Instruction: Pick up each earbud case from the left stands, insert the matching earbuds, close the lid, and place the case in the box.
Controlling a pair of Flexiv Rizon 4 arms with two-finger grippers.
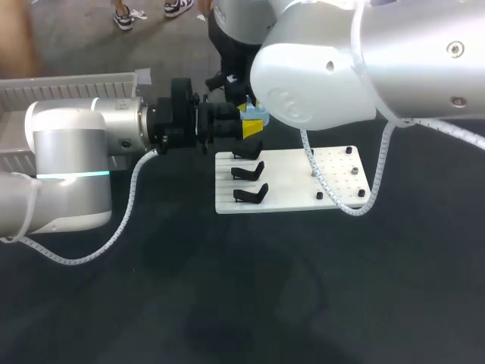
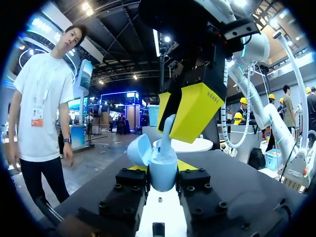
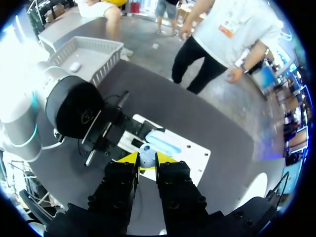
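- The jaws of the left gripper (image 2: 159,167) are closed on the light-blue earbud case (image 2: 163,177). One finger presses each side of its body, and it is held upright with the lid (image 2: 139,150) swung open to one side.
- The jaws of the right gripper (image 3: 146,159) stand narrow. In the left wrist view its yellow tips (image 2: 192,111) pinch a pale blue earbud (image 2: 168,129) directly above the left jaws, with the stem pointing down into the open case.
- The step in hand looks like inserting an earbud: the case is off its stand and open, and the bud is at or just inside the case mouth. How deep it sits I cannot tell.
- The next move calls for a straight push down along the socket and then a release. The left jaws must hold firm so the case does not twist.
- I cannot see whether another bud is already seated.
- The white board (image 1: 292,178) with three empty black stands (image 1: 248,171) lies beneath and just beyond both jaws.
- The box (image 1: 72,80) sits well behind the left jaws, beside that arm.
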